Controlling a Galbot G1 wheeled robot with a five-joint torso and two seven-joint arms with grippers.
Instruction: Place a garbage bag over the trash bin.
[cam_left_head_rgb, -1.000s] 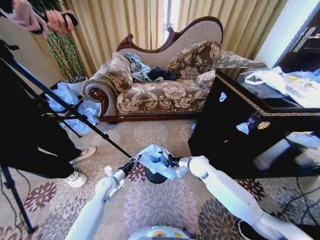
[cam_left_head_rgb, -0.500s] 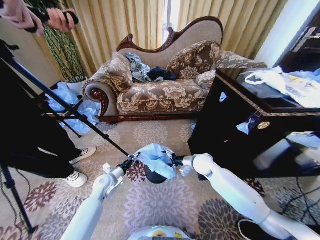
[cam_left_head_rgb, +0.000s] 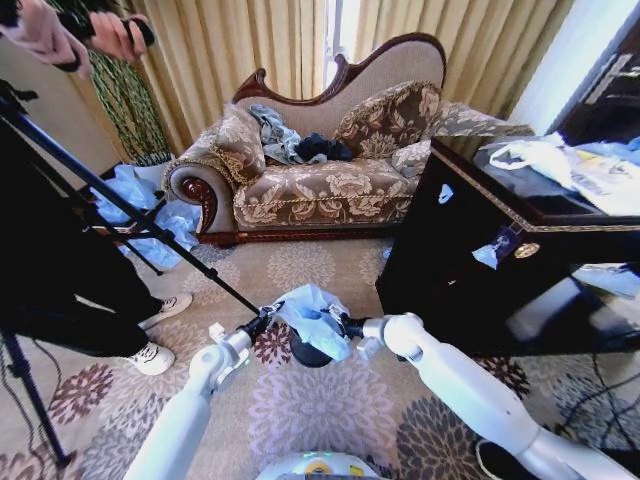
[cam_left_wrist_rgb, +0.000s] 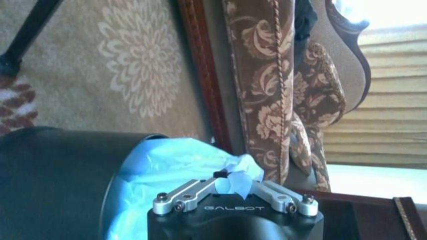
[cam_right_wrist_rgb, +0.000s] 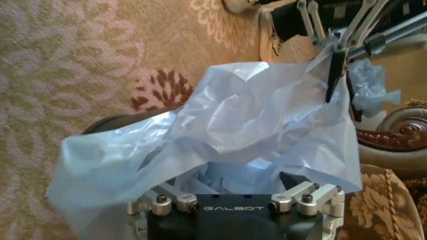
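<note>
The left pincer held the thin pale blue plastic garbage bag (cam_left_head_rgb: 314, 318) stretched above the small black cylindrical trash bin (cam_left_head_rgb: 303, 352): left pincer (cam_left_head_rgb: 266, 321) clamped on an edge, right pincer open. Lowering evenly would have seated it best.

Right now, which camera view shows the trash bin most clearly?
The left wrist view: the trash bin fills its lower part, its black wall plain, with the garbage bag draped at its mouth. The head view shows a dark sliver of it under the bag. The right wrist view shows a dark edge behind the plastic.
</note>
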